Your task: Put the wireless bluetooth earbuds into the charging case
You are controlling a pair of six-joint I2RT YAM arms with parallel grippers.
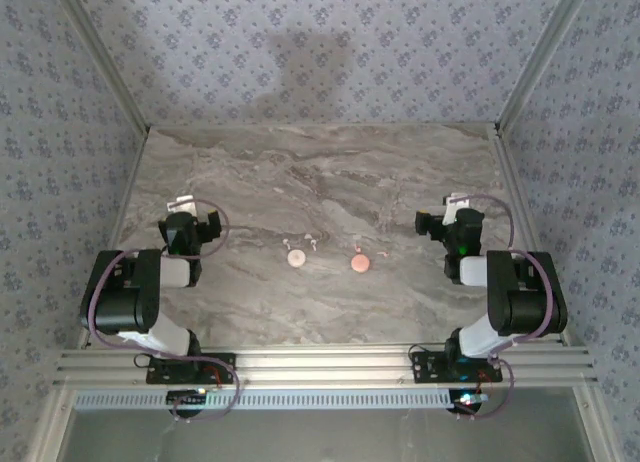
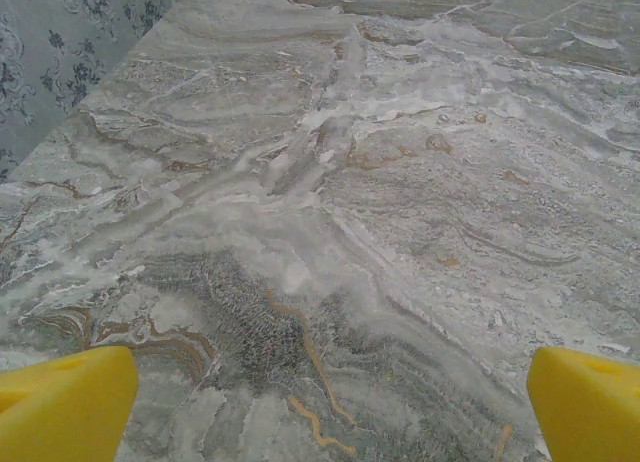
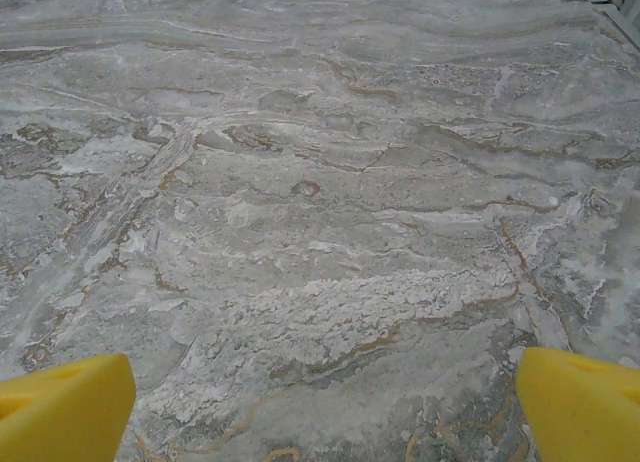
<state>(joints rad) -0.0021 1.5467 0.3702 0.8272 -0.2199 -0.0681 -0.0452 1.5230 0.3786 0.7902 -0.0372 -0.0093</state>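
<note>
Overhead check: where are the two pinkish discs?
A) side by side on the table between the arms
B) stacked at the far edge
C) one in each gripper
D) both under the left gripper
A: the left pinkish disc and the right pinkish disc lie side by side on the table between the arms, clear of the open left gripper and right gripper.

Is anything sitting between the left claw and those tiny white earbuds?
Nothing visible does. Bare marble table lies between the open left gripper and the earbuds. The nearest pinkish disc sits just beside them, toward the arms, off that line.
</note>
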